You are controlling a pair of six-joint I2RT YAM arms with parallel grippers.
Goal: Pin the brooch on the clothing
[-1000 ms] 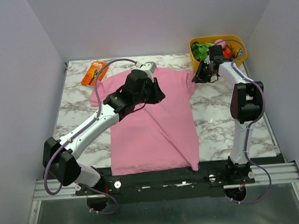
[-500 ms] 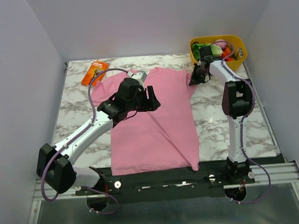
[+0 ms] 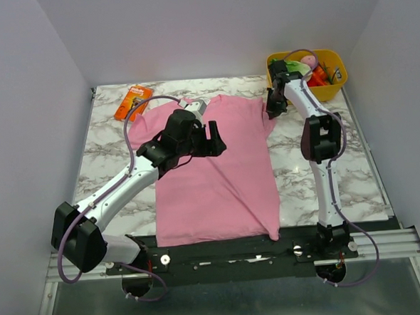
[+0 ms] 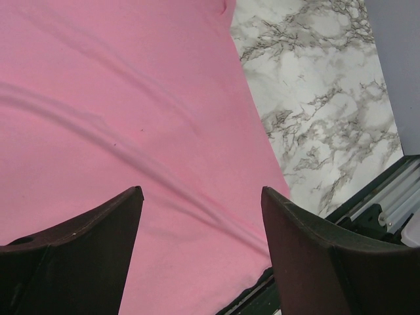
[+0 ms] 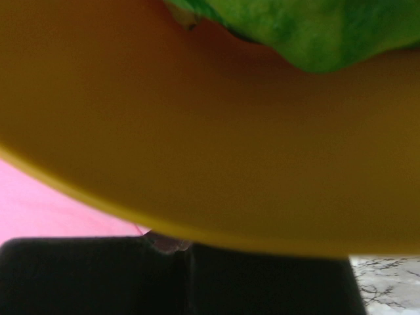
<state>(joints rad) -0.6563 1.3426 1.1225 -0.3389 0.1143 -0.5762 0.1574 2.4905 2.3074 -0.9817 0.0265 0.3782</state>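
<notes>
The pink T-shirt lies flat on the marble table. My left gripper hovers over the shirt's chest; in the left wrist view it is open and empty, with pink fabric below. My right gripper is at the shirt's right sleeve, beside the yellow bin. In the right wrist view it is shut, and a tiny dull brownish bit, apparently the brooch, shows at the fingertips. The pink fabric lies just to its left.
A yellow bin with green, pink and orange items stands at the far right; its wall fills the right wrist view. An orange rectangular package lies at the far left. Bare marble lies right of the shirt. The black rail runs along the near edge.
</notes>
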